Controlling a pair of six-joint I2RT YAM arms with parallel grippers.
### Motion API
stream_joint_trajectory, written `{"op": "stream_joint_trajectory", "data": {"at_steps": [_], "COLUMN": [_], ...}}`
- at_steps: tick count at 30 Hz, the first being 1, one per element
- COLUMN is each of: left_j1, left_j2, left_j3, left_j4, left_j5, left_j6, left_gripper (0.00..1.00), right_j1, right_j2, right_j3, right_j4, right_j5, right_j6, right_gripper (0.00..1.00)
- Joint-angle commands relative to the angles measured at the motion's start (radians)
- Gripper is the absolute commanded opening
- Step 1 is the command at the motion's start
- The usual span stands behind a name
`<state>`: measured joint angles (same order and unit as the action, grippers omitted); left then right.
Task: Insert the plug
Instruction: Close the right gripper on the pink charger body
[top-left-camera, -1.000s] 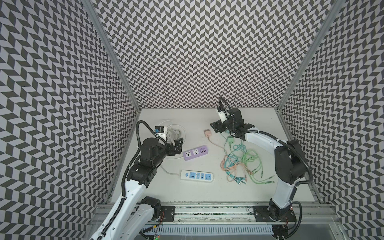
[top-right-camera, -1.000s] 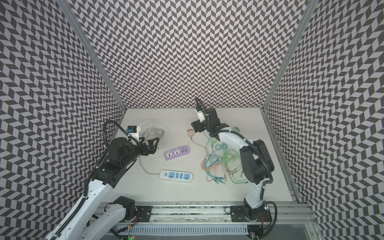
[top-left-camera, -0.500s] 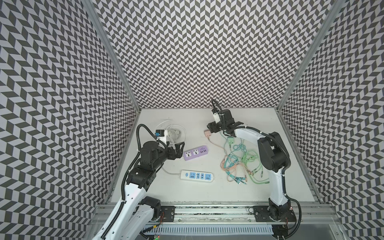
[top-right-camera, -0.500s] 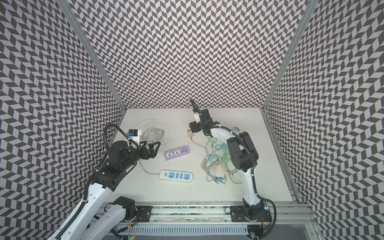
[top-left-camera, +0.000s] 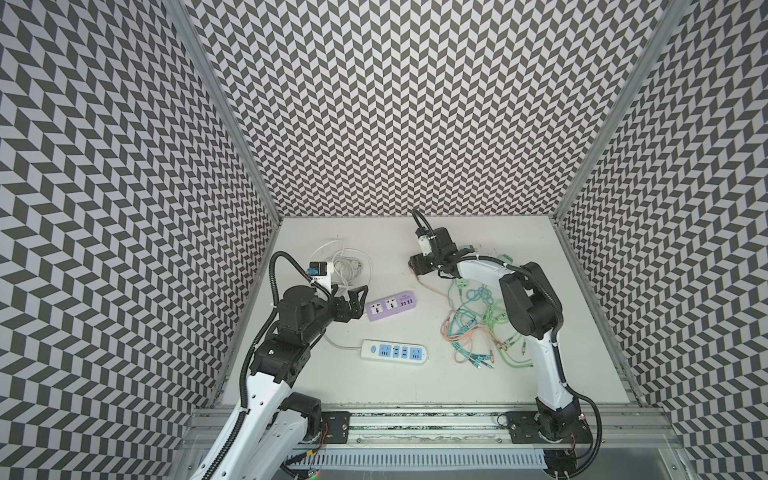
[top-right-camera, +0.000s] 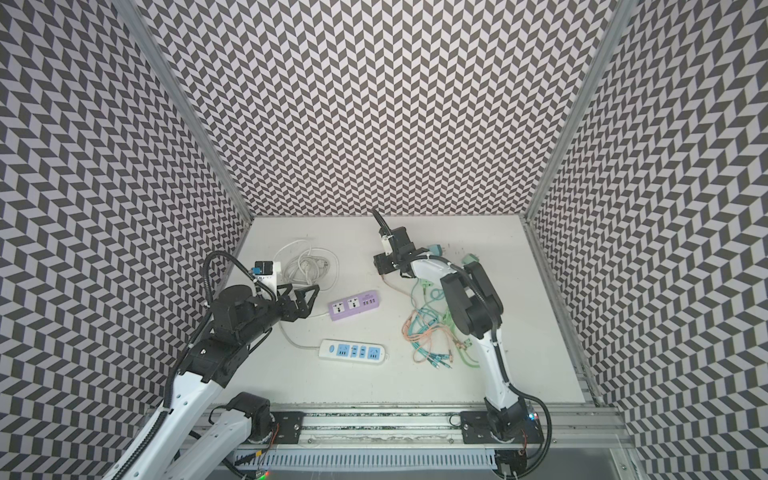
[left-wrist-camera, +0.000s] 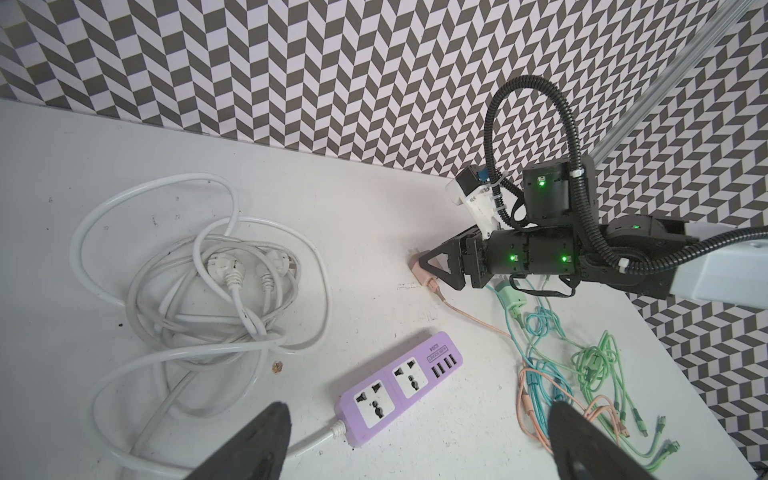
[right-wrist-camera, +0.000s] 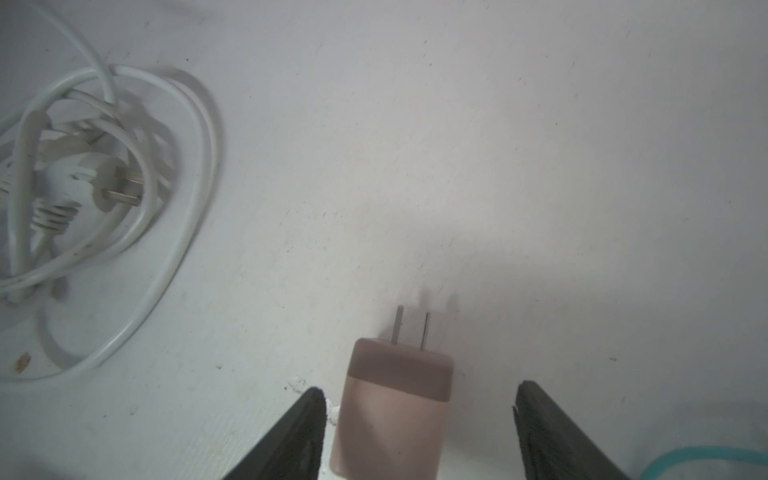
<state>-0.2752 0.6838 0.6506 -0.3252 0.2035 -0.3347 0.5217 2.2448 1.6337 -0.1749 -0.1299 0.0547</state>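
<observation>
Observing the right gripper (right-wrist-camera: 419, 388) straddling the pink charger plug (right-wrist-camera: 392, 415) lying on the table (right-wrist-camera: 498, 124), jaws apart, not gripping; I am noting its 2 prongs pointing straight ahead. Left gripper (top-left-camera: 360, 305) is hovering released beside the purple power strip (top-left-camera: 390, 305).

I see bare table (top-left-camera: 390, 249) between white cord coil (top-left-camera: 345, 266) and pink plug (right-wrist-camera: 395, 407): passable. Cable tangle (top-left-camera: 465, 332) blocks right of purple strip (top-left-camera: 390, 305). Open lane between purple strip and white strip (top-left-camera: 392, 352).

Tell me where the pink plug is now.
The pink plug lies on the table between the right tool's open jaws, at back centre in both top views, behind the purple power strip.
</observation>
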Motion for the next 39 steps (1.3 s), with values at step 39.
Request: {"op": "stream_joint_trajectory", "data": {"at_steps": [39], "left_j1": [0.0], "left_j2": [0.048], "left_j3": [-0.018], "left_j4": [0.051], "left_j5": [0.087], "left_j6": [-0.053], "left_gripper": [0.97], "right_j1": [0.044], "right_j2": [-0.166], "right_j3": [-0.098], "right_j4": [0.011], "right_j5": [0.001], "right_j6": [-0.135], "right_gripper": [0.31]}}
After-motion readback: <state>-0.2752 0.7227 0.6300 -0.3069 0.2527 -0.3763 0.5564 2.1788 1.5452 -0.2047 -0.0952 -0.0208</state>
